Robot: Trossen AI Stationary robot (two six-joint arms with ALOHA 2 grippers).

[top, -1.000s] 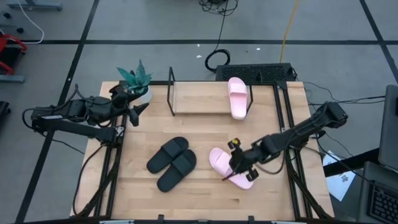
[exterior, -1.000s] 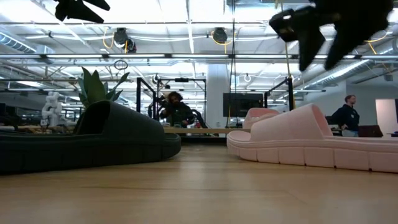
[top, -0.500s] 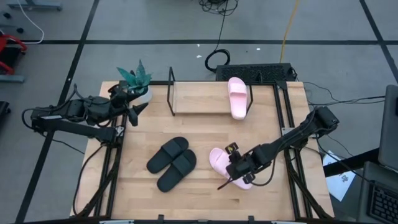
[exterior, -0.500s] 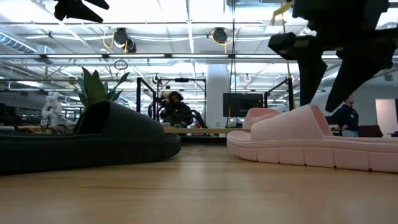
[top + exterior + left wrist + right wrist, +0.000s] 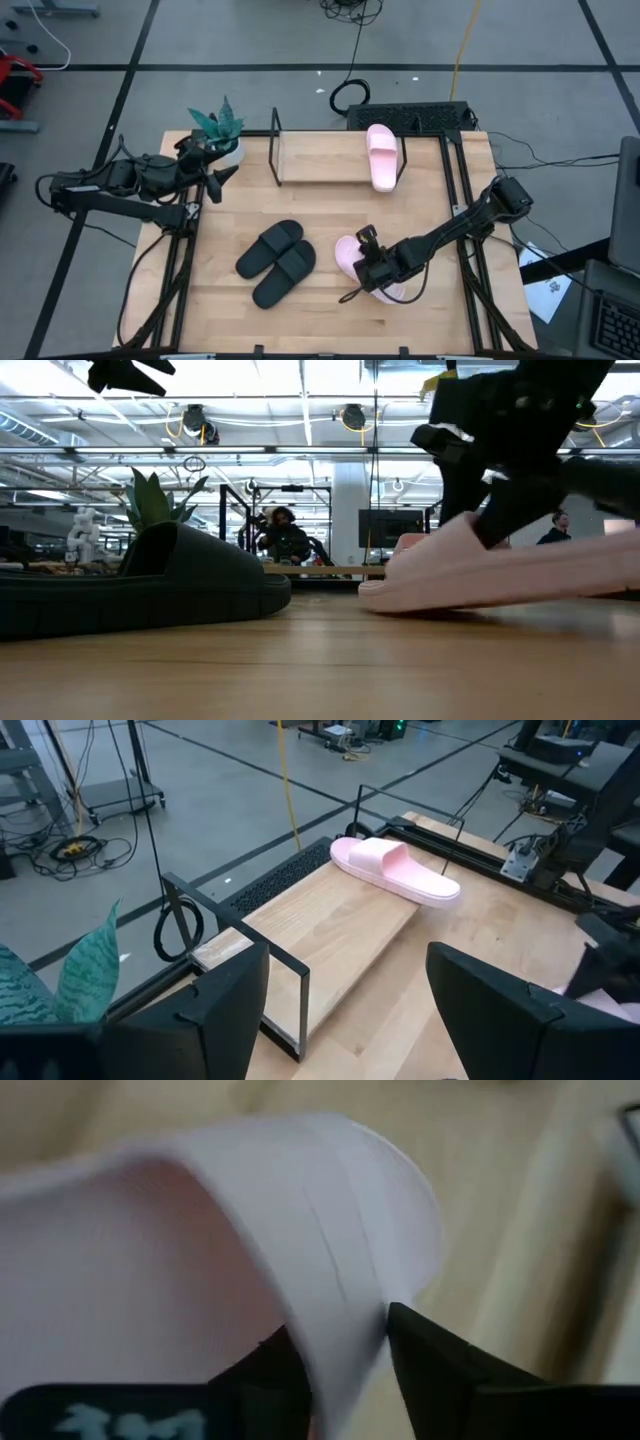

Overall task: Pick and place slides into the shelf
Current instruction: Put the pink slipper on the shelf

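Note:
One pink slide (image 5: 382,155) lies on the right end of the shelf (image 5: 320,160), a wooden board in a black wire frame at the table's far side. It also shows in the left wrist view (image 5: 395,870). The second pink slide (image 5: 350,255) lies right of centre near the front. My right gripper (image 5: 362,280) is closing on its strap. The black pair (image 5: 277,262) lies side by side left of it. My left gripper (image 5: 212,172) hangs open and empty at the far left, beside a potted plant. My right gripper is closing on the pink slide's wide strap (image 5: 330,1260) at its edge, one finger (image 5: 275,1370) under the strap and one finger (image 5: 430,1360) outside it. It comes from above, slanting from the table's right. The slide is tilted: one end (image 5: 385,595) rests on the table and the other is raised.
A potted plant (image 5: 222,128) stands at the far left corner, next to the shelf's left end. The shelf's left and middle board is bare wood (image 5: 330,940). Black frame rails (image 5: 462,200) run along the table's left and right sides. People show in the room beyond.
My right gripper has gone down and toward the table's left onto the near pink slide and is closing on its strap. The slide, flat on the table before, now stands tipped with one end raised and the other end on the table.

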